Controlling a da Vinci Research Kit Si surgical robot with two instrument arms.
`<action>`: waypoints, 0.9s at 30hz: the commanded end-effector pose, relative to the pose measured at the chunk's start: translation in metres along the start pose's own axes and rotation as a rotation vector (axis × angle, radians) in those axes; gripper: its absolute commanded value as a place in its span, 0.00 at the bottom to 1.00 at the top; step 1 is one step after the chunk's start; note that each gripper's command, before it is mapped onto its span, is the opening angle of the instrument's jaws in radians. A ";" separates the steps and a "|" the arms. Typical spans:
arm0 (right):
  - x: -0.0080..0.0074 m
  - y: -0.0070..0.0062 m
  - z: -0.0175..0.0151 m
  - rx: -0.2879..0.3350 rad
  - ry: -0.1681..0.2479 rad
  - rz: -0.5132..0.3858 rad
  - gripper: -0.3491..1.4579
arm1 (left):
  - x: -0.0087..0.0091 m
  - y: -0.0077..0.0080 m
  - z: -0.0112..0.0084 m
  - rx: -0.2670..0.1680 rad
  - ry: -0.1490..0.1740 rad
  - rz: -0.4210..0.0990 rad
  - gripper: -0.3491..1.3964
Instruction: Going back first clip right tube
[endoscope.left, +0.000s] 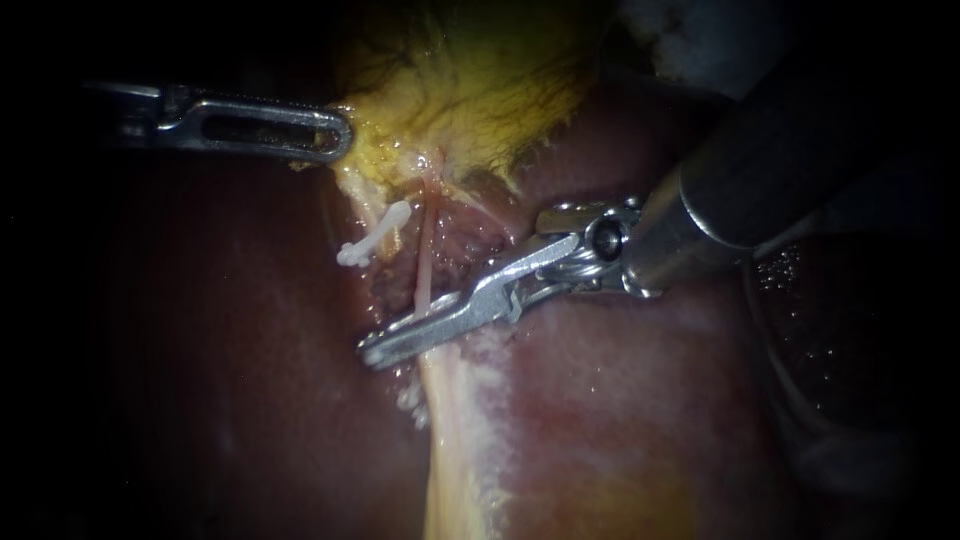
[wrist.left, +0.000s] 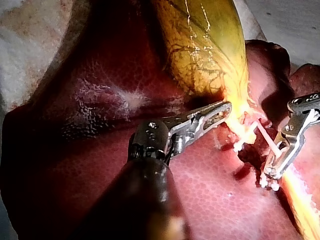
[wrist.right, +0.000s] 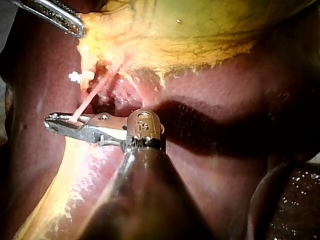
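Yellow gallbladder (endoscope.left: 470, 90) edge sits pinched in the left instrument (endoscope.left: 343, 135) claw; the right instrument (endoscope.left: 385, 345) claw seemingly pinches the thin pink right tube (endoscope.left: 424, 265), white clip (endoscope.left: 375, 240) nearby.

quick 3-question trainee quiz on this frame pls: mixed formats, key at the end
1. True or false: the white clip is held in the claw of the left instrument.
2. The left instrument's tip meets: A the liver, B the gallbladder, C the white clip.
3. Which instrument lies across the thin pink tube?

Key:
1. False. The white clip sits apart from both instruments.
2. B.
3. The right instrument.
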 end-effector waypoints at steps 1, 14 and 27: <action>0.0000 0.0000 0.0000 0.002 -0.003 -0.006 0.00 | 0.0000 0.0000 0.0000 0.000 0.000 0.000 0.00; -0.0020 -0.0005 0.0000 -0.283 -0.153 -0.393 0.47 | 0.0000 0.0000 -0.0004 0.002 0.001 0.000 0.00; -0.0052 -0.0058 -0.0033 -0.527 -0.119 -0.709 0.53 | 0.0001 0.0001 -0.0007 0.007 0.003 0.001 0.00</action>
